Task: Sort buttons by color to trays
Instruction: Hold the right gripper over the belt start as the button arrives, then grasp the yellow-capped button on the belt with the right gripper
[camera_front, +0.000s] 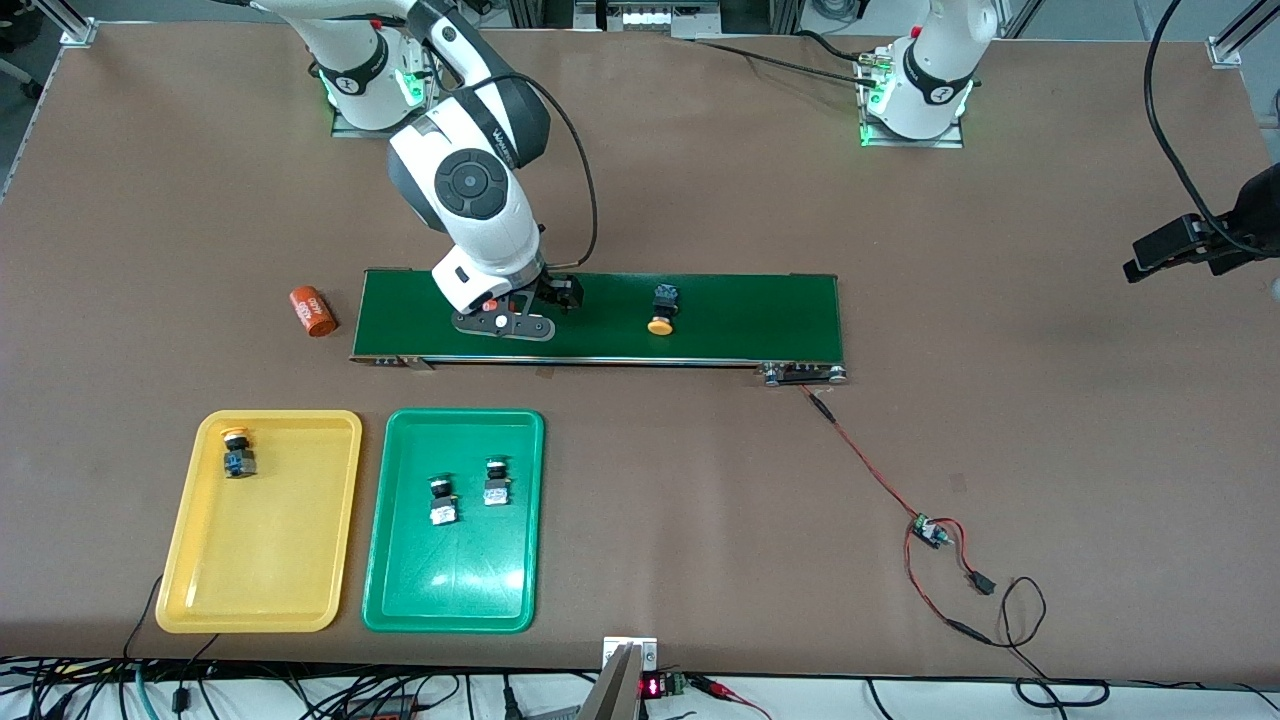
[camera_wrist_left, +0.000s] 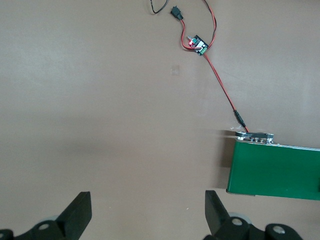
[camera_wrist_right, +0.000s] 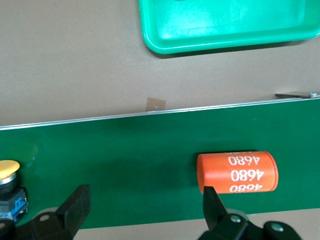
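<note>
One yellow-capped button (camera_front: 660, 310) lies on the dark-green conveyor belt (camera_front: 740, 315); it also shows at the edge of the right wrist view as the button (camera_wrist_right: 9, 186). Another yellow-capped button (camera_front: 237, 452) lies in the yellow tray (camera_front: 280, 580). Two green-capped buttons (camera_front: 441, 500) (camera_front: 496, 481) lie in the green tray (camera_front: 460, 590) (camera_wrist_right: 225, 30). My right gripper (camera_front: 505, 318) (camera_wrist_right: 145, 205) hangs open low over the belt, with nothing between its fingers. My left gripper (camera_front: 1165, 250) (camera_wrist_left: 147, 210) waits open, high over bare table toward the left arm's end.
An orange "4680" cylinder (camera_wrist_right: 237, 172) lies on the belt just outside one right fingertip. A second orange cylinder (camera_front: 312, 311) lies on the table off the belt's end toward the right arm. A red wire runs from the belt's other end (camera_wrist_left: 272, 167) to a small circuit board (camera_front: 927, 530) (camera_wrist_left: 198, 45).
</note>
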